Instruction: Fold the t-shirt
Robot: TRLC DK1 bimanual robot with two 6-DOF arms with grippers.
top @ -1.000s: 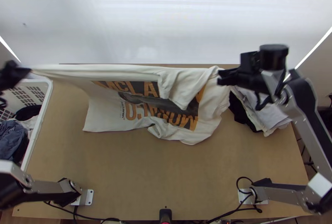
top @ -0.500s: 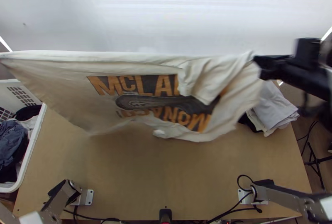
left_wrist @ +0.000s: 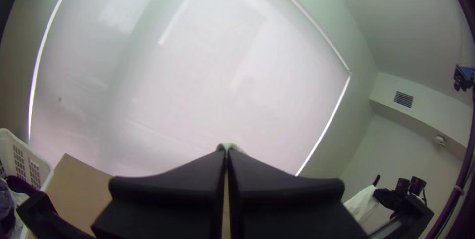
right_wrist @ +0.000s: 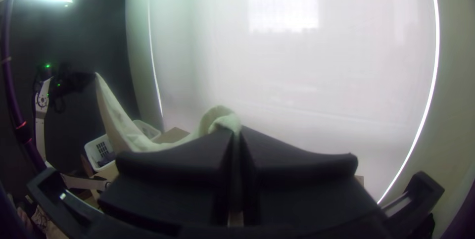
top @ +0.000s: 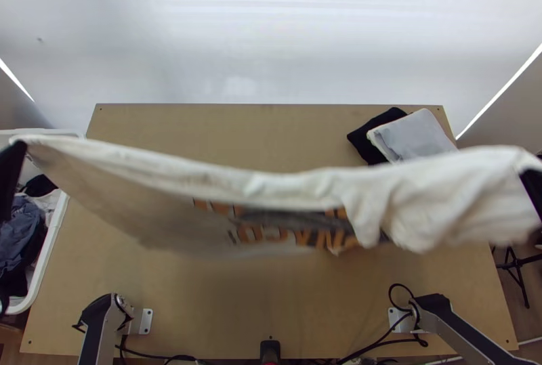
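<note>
Both the left base [top: 144,321] and the right base [top: 401,321] stood at the near side of the bench [top: 223,121], with black cables [top: 366,348] beside them. Between the bases was a small dark object [top: 269,350], its near end cut off. Each arm ran out of the top view, so its middle part was lost.

Farther in, the off-white t-shirt [top: 298,185] hung above the bench, stretched from left to right in a sagging band. Its lower edge was a blur, and loose folds toward the right hid part of the orange and black print [top: 298,219]. The left tool [top: 26,147], partly cut off at the left, was closed on one end of the cloth. The right tool [top: 527,174], also cut off, pinched the other end, where the cloth was bunched. Which parts of the garment these were, I could not tell.

To the left stood a white basket [top: 51,246] of mixed clothes [top: 19,226]; the left tool and the shirt's end covered some of it. At the far right of the bench, a folded grey cloth [top: 413,133] lay partly over a black one [top: 369,138], their near parts hidden by the shirt. Beyond rose a pale blind [top: 271,33].
</note>
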